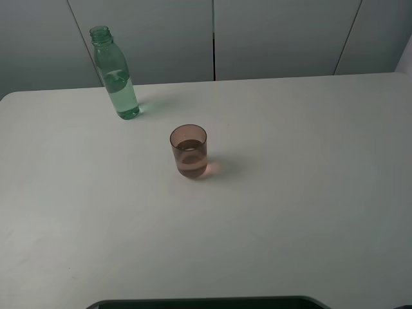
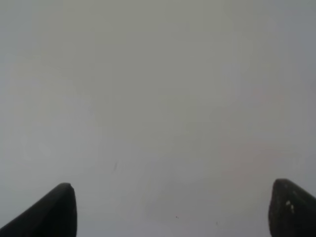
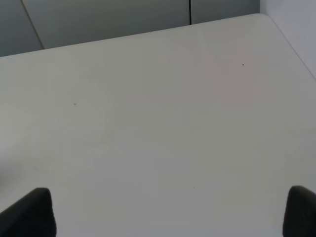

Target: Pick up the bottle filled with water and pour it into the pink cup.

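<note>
The green transparent bottle (image 1: 116, 74) stands upright at the back left of the white table (image 1: 309, 193), uncapped, with water about halfway up. The pink cup (image 1: 188, 151) stands near the table's middle and holds some clear liquid. Neither arm shows in the high view. In the left wrist view my left gripper (image 2: 170, 210) is open over bare table, its two dark fingertips (image 2: 54, 210) far apart, nothing between them. In the right wrist view my right gripper (image 3: 170, 212) is open too, fingertips (image 3: 32, 212) wide apart over bare table. Neither wrist view shows the bottle or the cup.
A grey panelled wall (image 1: 257, 38) runs behind the table's far edge. A dark edge of the robot base (image 1: 206, 302) shows at the front. The table's far right corner (image 3: 261, 19) shows in the right wrist view.
</note>
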You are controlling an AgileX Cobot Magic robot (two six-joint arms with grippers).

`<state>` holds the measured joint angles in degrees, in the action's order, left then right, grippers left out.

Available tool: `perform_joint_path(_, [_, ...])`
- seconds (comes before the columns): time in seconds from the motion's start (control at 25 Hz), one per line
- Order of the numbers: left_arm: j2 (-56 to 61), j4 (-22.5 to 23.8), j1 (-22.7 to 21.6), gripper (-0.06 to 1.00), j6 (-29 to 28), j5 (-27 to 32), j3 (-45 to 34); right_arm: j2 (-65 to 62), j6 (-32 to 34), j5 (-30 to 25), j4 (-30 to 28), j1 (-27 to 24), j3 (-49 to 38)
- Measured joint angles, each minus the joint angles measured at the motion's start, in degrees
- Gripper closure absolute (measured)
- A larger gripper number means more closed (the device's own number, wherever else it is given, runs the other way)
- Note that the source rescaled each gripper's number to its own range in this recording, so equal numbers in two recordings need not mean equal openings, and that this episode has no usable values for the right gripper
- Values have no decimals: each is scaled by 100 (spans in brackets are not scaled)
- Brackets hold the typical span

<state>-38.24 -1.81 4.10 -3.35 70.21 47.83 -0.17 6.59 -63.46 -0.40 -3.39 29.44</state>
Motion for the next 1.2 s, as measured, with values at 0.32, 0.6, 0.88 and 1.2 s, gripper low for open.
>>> perform_joint_path(0.32, [1352,11,0,-5,335,-165,-1003,0,0,0,0,0,0])
perform_joint_path(0.6, [2519,99,0,-5,497,-402,-1403,0,21,0,0,0,0])
perform_joint_path(0.88, [3775,105,0,-5,509,-541,-1682,0,21,0,0,0,0])
perform_joint_path(1.2, [3826,84,0,-5,509,-541,-1682,0,31,0,0,0,0])
